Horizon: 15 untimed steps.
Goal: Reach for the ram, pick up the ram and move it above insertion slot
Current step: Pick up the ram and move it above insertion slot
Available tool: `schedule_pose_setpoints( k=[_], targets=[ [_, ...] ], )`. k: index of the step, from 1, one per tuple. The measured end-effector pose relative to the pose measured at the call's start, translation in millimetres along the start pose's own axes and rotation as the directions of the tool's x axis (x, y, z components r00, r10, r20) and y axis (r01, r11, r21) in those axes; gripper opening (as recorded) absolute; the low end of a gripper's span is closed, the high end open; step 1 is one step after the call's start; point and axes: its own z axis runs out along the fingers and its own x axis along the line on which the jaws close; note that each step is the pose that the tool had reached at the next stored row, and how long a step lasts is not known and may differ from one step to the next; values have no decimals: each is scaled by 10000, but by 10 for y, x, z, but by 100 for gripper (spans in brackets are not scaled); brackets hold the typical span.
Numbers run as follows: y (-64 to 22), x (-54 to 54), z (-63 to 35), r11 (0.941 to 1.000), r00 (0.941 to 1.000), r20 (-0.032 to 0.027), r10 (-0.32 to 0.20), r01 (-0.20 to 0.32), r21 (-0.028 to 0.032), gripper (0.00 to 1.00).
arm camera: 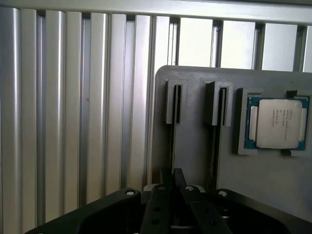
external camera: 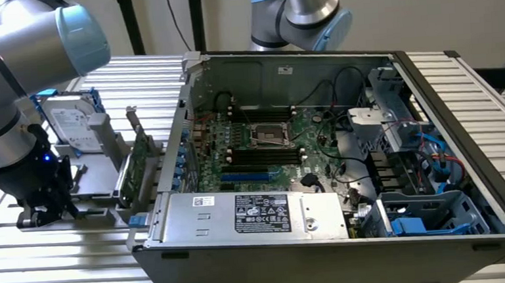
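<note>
Set low over the grey holder (arm camera: 195, 136) on the bench (external camera: 67, 264), with the gripper (external camera: 42, 217) at the holder's end away from the open computer case (external camera: 325, 176). Apparently the ram (arm camera: 173, 141), a thin dark strip on edge in the holder slot directly beneath the jaws, a second slot between it and the holder's processor chip (arm camera: 279, 124). The jaws look shut, or nearly so; cannot tell whether pinching anything.
</note>
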Motion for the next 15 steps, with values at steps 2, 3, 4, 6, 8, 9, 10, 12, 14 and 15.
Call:
schedule_pose_setpoints(
  k=[2,3,4,6,8,9,10,12,14,15],
  targets=[
    [0,0,1,10000,10000,1,5,-5,1,13],
    [0,0,1,10000,10000,2,6,-6,1,13],
    [-1,0,1,10000,10000,2,6,-6,1,13],
    [-1,0,0,10000,10000,2,6,-6,1,13],
    [-3,-1,-5,10000,10000,6,6,-6,9,13],
    [-3,0,-11,10000,10000,7,5,-5,9,13],
    [-2,-1,-25,10000,10000,4,6,-6,3,13],
    [-2,-1,-53,10000,10000,4,6,-6,2,13],
    [-1,-2,-88,10000,10000,3,6,-6,1,13],
    [-1,-2,-106,10000,10000,3,6,-6,0,13]
  ],
)
